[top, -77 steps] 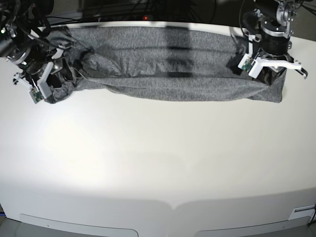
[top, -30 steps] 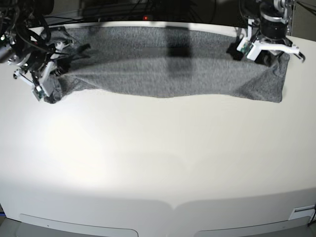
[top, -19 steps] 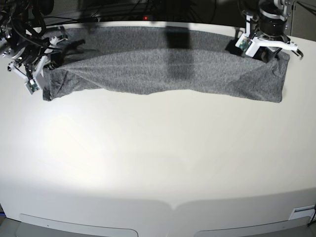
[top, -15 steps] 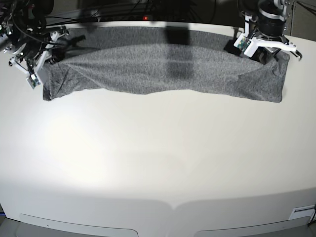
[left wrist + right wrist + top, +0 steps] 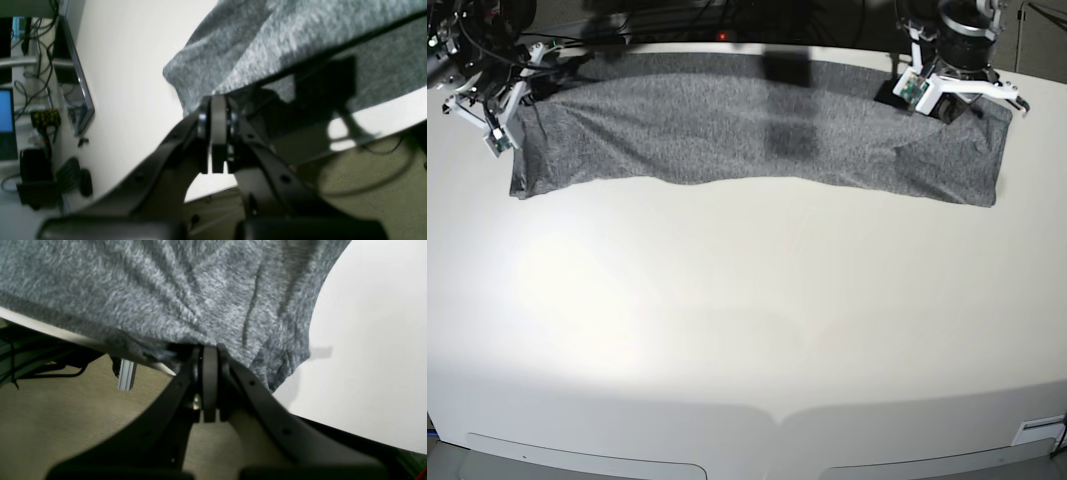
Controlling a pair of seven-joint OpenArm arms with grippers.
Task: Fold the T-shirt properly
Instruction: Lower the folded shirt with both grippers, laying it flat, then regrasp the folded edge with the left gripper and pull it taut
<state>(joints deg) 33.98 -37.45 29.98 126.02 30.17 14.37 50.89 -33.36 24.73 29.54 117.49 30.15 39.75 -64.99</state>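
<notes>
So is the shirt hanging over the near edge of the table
No, the T-shirt lies along the table's far edge, with bare tabletop in front of it.

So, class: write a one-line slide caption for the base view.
Both grippers, left and right, pinch the far edge of the grey T-shirt stretched across the white table.

T-shirt (image 5: 757, 130) along the table's (image 5: 747, 320) far edge, an arm at each end.

A lab: white table (image 5: 747, 320), cables (image 5: 26, 90) (monitor (image 5: 6, 123) beside).
</notes>
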